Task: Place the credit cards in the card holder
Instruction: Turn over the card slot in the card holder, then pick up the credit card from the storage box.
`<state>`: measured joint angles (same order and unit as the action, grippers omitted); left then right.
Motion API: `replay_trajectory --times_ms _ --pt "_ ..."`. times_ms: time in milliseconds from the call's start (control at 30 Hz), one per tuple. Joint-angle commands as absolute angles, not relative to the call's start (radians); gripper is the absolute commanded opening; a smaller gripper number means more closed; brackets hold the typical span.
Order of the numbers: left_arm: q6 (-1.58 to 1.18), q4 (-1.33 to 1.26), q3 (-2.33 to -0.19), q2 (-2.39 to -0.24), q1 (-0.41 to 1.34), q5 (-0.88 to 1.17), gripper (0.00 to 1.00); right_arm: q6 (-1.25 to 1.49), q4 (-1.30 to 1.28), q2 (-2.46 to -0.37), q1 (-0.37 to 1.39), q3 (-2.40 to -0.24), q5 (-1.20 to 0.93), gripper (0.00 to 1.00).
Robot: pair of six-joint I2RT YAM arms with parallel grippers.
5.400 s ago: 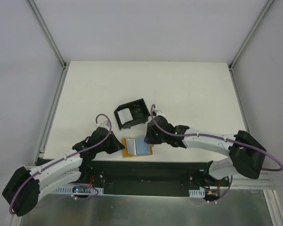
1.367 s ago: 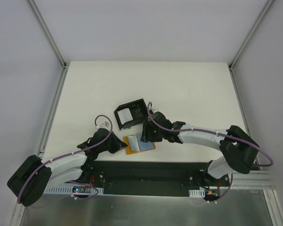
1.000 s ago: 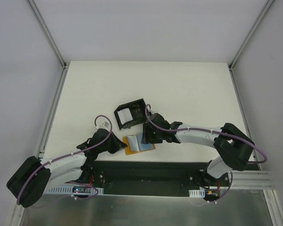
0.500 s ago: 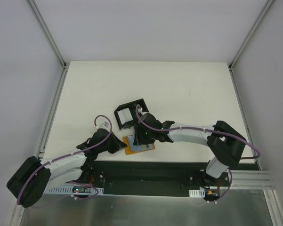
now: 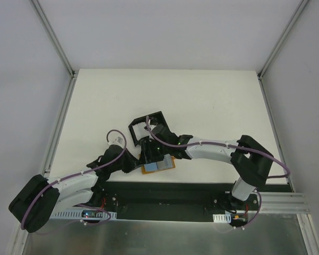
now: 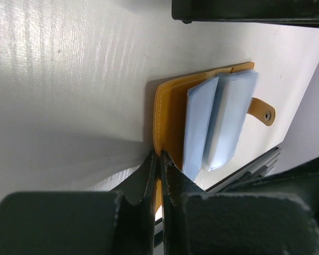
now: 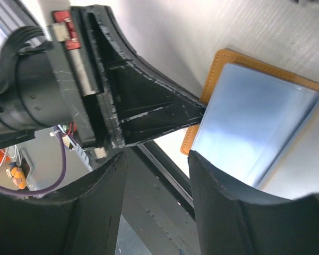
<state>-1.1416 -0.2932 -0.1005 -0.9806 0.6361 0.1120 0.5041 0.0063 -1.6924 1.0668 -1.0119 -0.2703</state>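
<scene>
Down at the near edge of the table point(image 5: 201, 101), a tan-orange wallet point(image 6: 170, 106) lies open and flat, two pale blue plastic sleeves point(image 6: 223, 122) spread on its inner face and a short snap strap point(image 6: 263, 111) sticking out from its far side. The left gripper point(image 6: 157, 159) is closed tight on the edge of the wallet's cover, with a strip of orange showing between its two fingers. From above, the right gripper point(image 5: 150, 158) hangs over the left part of the wallet, just beside the left gripper. In the right wrist view its jaws stand apart with nothing between them, the sleeves lying below and the wedge-shaped black tip of the left gripper touching the wallet's rim. Whether the sleeves hold any credit cards cannot be told. A black open-topped box sits on the table just beyond the wallet, turned at an angle, with its white ridged insert point(image 5: 138, 132) on the left side, partly hidden behind the right arm
</scene>
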Motion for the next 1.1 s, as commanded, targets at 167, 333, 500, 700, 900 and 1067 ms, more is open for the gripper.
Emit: replay_trajectory --times_ms 167,333,500,700,900,1067 --pt "-1.106 -0.164 -0.043 -0.968 0.614 0.086 0.00 0.400 -0.110 -1.513 1.008 -1.088 -0.185 0.53" --pt "-1.091 -0.161 -0.044 -0.962 0.614 0.087 0.00 0.437 -0.215 -1.516 0.954 -1.026 -0.112 0.54" --pt "-1.058 -0.147 -0.058 -0.960 0.614 0.089 0.00 0.460 -0.201 -1.537 0.954 -0.960 -0.123 0.54" --pt "-1.028 -0.133 -0.066 -0.957 0.612 0.100 0.00 0.413 -0.160 -1.551 0.948 -1.018 -0.138 0.54" --pt "-1.019 -0.123 -0.067 -0.948 0.614 0.098 0.02 0.335 -0.215 -1.621 0.905 -1.221 -0.133 0.54" --pt "-0.994 -0.106 -0.080 -0.946 0.612 0.106 0.08 0.295 -0.291 -1.739 0.859 -1.379 -0.161 0.56"
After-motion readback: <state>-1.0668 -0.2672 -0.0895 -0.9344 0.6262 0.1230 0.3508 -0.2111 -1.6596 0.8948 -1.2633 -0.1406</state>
